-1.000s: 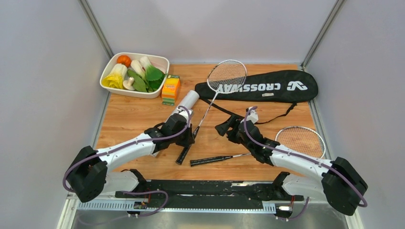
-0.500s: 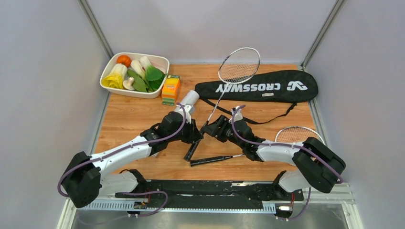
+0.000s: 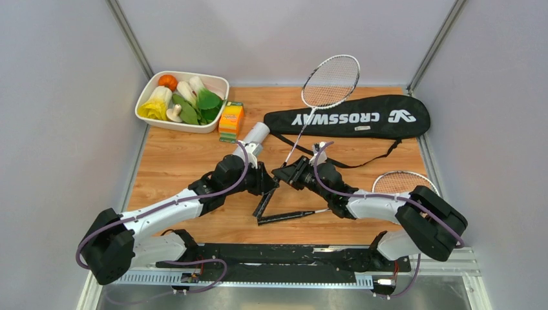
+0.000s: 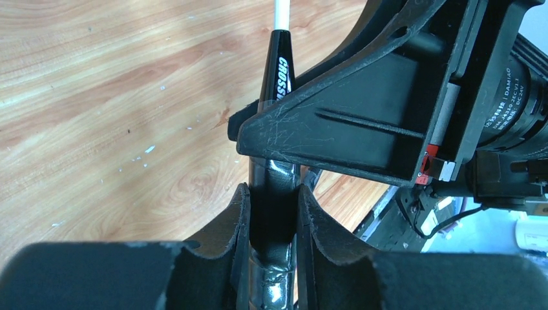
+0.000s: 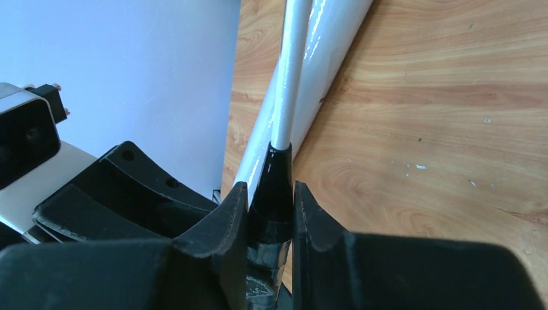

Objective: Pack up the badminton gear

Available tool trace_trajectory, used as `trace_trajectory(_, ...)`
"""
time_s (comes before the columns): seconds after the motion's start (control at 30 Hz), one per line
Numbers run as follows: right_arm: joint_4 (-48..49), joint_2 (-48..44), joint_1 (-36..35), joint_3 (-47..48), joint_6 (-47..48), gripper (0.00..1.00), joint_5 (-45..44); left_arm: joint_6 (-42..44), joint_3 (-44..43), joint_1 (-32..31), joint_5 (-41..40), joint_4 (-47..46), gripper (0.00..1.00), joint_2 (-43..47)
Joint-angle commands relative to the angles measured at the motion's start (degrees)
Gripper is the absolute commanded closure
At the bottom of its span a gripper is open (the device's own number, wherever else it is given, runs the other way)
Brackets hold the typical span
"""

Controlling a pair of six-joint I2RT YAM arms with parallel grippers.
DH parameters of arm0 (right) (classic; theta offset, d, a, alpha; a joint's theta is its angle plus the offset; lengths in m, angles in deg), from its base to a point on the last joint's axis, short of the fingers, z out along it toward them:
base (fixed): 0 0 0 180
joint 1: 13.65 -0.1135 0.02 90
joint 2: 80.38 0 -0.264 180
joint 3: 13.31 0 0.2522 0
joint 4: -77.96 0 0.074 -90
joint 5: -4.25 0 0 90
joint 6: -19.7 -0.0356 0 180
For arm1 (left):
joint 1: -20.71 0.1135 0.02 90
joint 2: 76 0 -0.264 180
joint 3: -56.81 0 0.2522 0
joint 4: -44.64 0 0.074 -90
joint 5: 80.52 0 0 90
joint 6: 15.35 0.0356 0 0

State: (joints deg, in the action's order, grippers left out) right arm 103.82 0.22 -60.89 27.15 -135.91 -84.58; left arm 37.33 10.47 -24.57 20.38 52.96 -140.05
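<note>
1. Wooden tabletop boxed in by grey walls is what I'm looking at from my remote seat, with both arms meeting near the middle.
2. Left gripper is clamped on the black handle of the raised racket. On the left wrist cam the fingers squeeze the grip from both sides.
3. Right gripper is pinching the same racket just above that, on the black cone where the white shaft starts. Its fingers sit tight against it.
4. That racket is tilted: butt end low by the table (can't tell if it touches), strung head up by the back wall.
5. CROSSWAY bag lies flat along the back right.
6. Second racket lies flat, head partly under the right arm, handle just below the grippers.
7. Long white tube pokes out behind the left wrist.
8. White dish of toy vegetables sits back left, with the orange-and-green box just beside it.
</note>
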Motion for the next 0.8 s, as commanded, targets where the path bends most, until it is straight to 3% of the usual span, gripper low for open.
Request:
trace_trajectory(0.0,1.0,-2.6,-0.3,0.0,-0.6,0.92,-4.8,-1.4,-0.1,-0.5,2.6,-10.4,0.97,3.0)
trace_trajectory(0.03,0.7,-3.3,-0.3,-0.1,-0.3,0.99,-5.8,-1.2,-0.1,-0.5,2.6,-10.2,0.9,3.3)
trace_trajectory(0.07,-0.1,-4.2,-0.3,-0.3,0.0,1.0,-6.8,-0.9,-0.4,-0.5,2.3,-9.7,0.83,3.7)
trace_trajectory(0.13,-2.4,-6.5,0.3,-0.4,1.2,1.0,-8.2,1.1,-2.2,-0.5,1.3,-6.6,0.59,4.7)
trace_trajectory(0.17,-3.3,-7.8,0.9,-0.4,2.0,1.0,-8.4,3.0,-3.1,-0.5,0.3,-3.8,0.38,5.0)
trace_trajectory(0.23,-5.6,-10.2,2.6,-0.2,3.6,1.0,-7.9,5.8,-4.9,-0.5,-1.7,0.2,0.3,6.1)
trace_trajectory(0.53,-18.7,-20.1,12.5,0.4,13.3,1.0,1.7,17.7,-16.3,-0.4,-9.8,14.7,0.28,5.8)
trace_trajectory(0.77,-33.6,-34.3,13.2,-1.2,19.1,1.0,1.0,31.1,-33.0,1.9,-15.4,23.7,0.28,-8.3)
